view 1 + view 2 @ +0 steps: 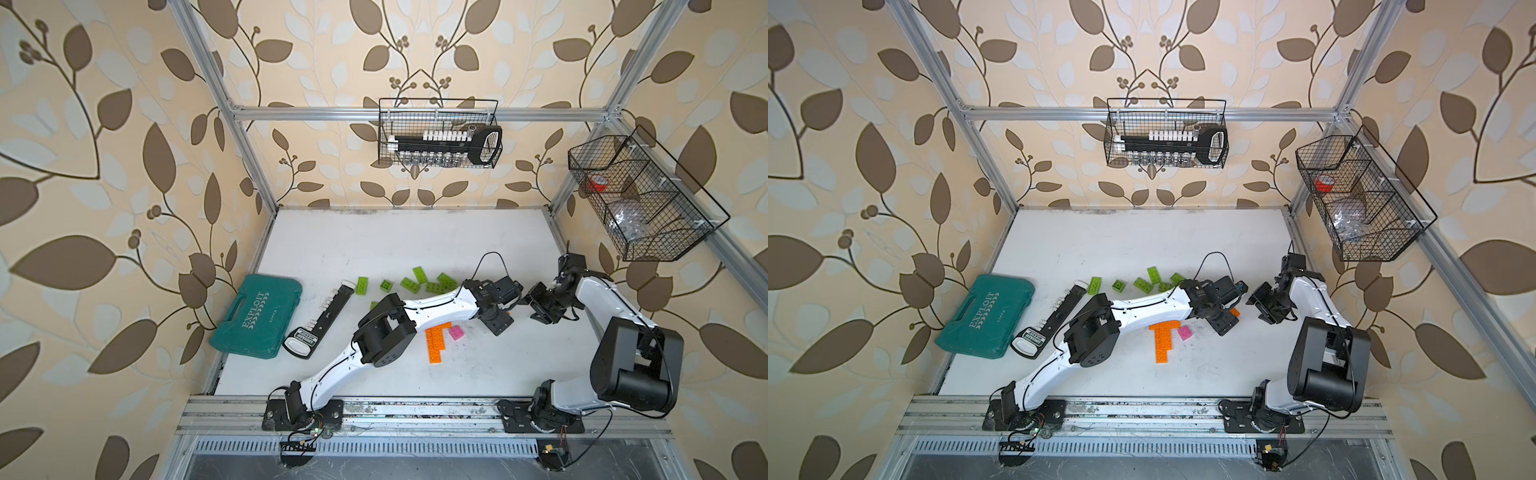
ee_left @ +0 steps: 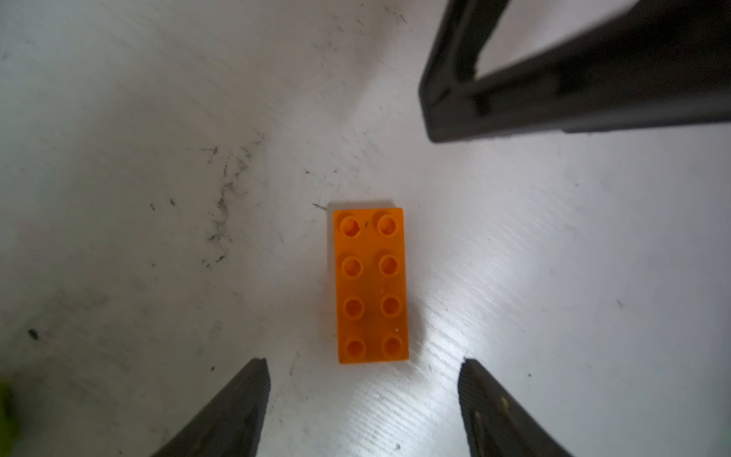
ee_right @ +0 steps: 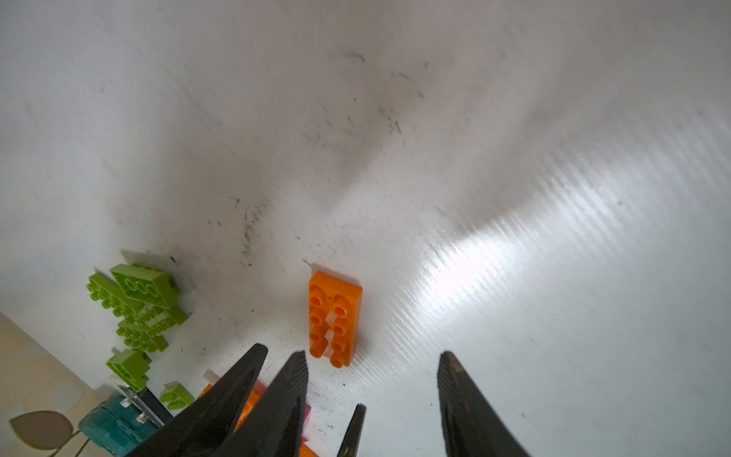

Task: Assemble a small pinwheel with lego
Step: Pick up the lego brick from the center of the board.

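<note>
orange brick (image 2: pixel 370 285), apparently free, below left gripper (image 2: pixel 363 362)

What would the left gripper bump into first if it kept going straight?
Probably the lone orange brick, lying studs-up on the table right ahead of the open left gripper; how far is hard to tell.

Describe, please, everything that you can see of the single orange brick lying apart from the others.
The single orange plastic brick is oblong, with eight hollow round studs in two rows of four. It lies flat, studs up, alone on the scuffed white table. Nothing touches it; the left gripper hangs open close by.
</note>
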`<action>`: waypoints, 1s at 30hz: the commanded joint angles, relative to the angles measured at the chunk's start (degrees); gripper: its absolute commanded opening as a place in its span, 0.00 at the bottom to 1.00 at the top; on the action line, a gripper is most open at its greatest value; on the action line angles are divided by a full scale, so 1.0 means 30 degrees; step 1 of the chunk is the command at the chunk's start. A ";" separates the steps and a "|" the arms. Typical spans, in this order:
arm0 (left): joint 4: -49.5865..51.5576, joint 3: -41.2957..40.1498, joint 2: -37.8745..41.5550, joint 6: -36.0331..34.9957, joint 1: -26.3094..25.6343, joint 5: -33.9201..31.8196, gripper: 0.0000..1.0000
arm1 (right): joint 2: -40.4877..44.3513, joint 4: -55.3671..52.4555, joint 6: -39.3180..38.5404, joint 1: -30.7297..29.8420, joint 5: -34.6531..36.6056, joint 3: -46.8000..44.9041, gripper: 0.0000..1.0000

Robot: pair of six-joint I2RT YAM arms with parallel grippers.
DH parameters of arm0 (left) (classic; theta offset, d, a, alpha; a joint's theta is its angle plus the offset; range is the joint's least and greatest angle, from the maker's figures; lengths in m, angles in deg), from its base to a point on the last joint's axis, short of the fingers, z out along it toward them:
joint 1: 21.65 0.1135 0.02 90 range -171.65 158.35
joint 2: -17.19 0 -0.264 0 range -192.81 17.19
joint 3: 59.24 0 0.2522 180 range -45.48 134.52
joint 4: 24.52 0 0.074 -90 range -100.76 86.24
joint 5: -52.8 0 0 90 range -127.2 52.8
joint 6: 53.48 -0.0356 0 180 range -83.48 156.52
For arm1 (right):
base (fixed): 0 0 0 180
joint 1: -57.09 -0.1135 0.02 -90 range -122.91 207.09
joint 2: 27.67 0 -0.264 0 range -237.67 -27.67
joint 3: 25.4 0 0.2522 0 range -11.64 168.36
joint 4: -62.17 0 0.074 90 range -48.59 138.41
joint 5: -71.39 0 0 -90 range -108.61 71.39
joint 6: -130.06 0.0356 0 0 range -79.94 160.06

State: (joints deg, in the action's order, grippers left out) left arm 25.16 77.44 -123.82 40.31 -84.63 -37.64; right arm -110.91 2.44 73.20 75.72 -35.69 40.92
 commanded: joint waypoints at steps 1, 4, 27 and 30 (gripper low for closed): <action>0.0425 0.1278 -0.0563 -0.0815 -0.0094 -0.0178 0.75 | 0.0559 -0.0198 -0.0253 0.0314 -0.0761 -0.0334 0.51; 0.0726 0.2026 -0.1158 -0.0940 -0.0106 -0.0135 0.72 | 0.0728 -0.0292 -0.0297 0.0402 -0.0750 -0.0401 0.51; 0.1502 0.1494 0.0403 -0.1181 -0.0279 0.0135 0.33 | 0.2027 -0.0201 -0.0766 0.0503 0.0293 -0.0972 0.49; 0.1696 -0.0143 0.2646 -0.0780 -0.0200 0.0087 0.31 | 0.2574 -0.0092 -0.0985 -0.0407 0.0851 -0.1083 0.49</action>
State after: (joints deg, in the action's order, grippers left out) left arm 28.31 79.53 -125.75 36.86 -85.07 -37.56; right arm -105.03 2.07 71.67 76.53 -35.13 38.60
